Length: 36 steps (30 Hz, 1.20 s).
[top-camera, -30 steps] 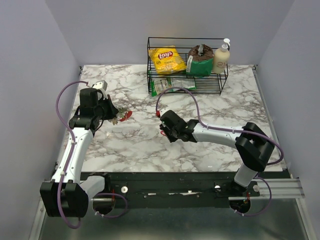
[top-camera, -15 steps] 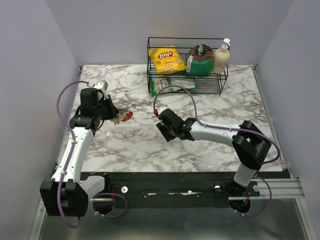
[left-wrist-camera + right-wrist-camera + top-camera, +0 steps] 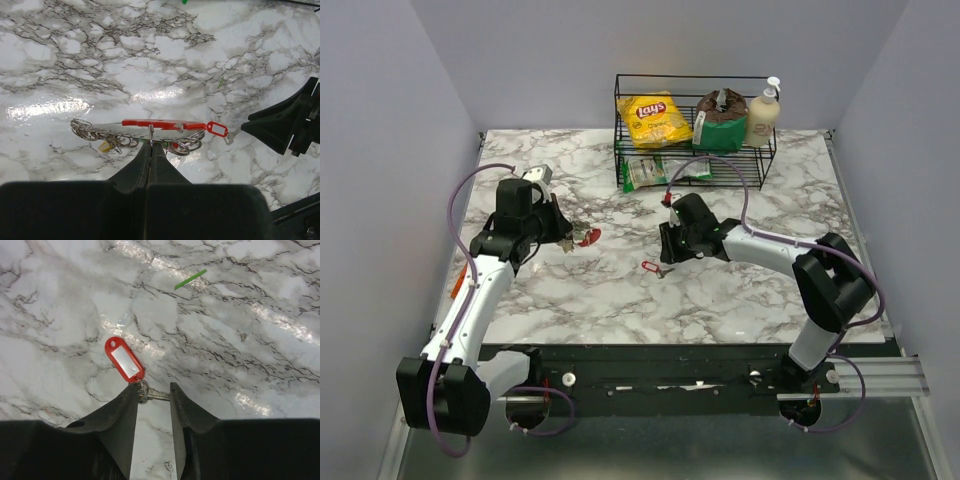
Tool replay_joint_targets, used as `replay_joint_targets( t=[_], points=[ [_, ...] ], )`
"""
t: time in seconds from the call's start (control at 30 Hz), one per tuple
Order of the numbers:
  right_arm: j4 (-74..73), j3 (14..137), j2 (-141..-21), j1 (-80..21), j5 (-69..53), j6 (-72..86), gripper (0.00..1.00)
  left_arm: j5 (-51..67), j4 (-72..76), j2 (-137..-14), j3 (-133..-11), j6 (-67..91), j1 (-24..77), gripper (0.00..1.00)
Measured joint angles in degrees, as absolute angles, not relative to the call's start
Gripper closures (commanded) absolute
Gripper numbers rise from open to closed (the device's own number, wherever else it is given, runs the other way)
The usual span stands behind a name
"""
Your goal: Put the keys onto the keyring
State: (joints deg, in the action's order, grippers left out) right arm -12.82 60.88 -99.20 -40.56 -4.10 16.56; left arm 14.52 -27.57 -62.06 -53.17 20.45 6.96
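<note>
The right pincer [image 3: 153, 388], narrowly parted, is hovering near the key [image 3: 159, 396], its tag [image 3: 124, 359] pointing left toward the left pincer [image 3: 151, 150] clamping the keyring [image 3: 150, 132].

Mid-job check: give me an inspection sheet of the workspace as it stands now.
Surface: marble table, glare patches.
Job's things: keyring pinched by left gripper; key with red tag flat on table.
Clutter: green sliver on table; wire rack with Lay's bag, dark bag, bottle, green packet.
Grippers: left gripper shut on keyring; right gripper open, fingers hovering near the key.
Cables: purple cables looping off both arms, no snag seen.
Surroundings: plain grey walls.
</note>
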Motion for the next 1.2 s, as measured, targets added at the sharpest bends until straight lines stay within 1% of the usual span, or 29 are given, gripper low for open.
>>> replay_joint_targets(
  t=[0.23, 0.43, 0.9, 0.97, 1.2],
  points=[
    [-10.37, 58.13, -98.94, -38.46, -13.61, 20.21, 0.64, 14.13, -26.44, -62.37, -52.05, 22.33, 9.91, 1.00],
    [-9.58, 57.43, -98.98, -38.46, -17.28, 22.46, 0.65, 13.93, -26.20, -62.70, -52.05, 22.55, 10.15, 1.00],
    [-9.28, 56.62, -101.08, -37.91, -17.43, 24.01, 0.67, 13.63, -26.20, -62.70, -52.05, 22.55, 10.26, 1.00],
    [-9.26, 56.62, -101.56, -37.80, -17.43, 24.03, 0.70, 13.58, -26.20, -62.70, -52.05, 22.55, 10.26, 1.00],
    [-8.99, 56.77, -102.35, -37.63, -17.47, 24.10, 0.72, 13.37, -26.20, -62.72, -52.05, 22.52, 10.39, 1.00]
  ],
)
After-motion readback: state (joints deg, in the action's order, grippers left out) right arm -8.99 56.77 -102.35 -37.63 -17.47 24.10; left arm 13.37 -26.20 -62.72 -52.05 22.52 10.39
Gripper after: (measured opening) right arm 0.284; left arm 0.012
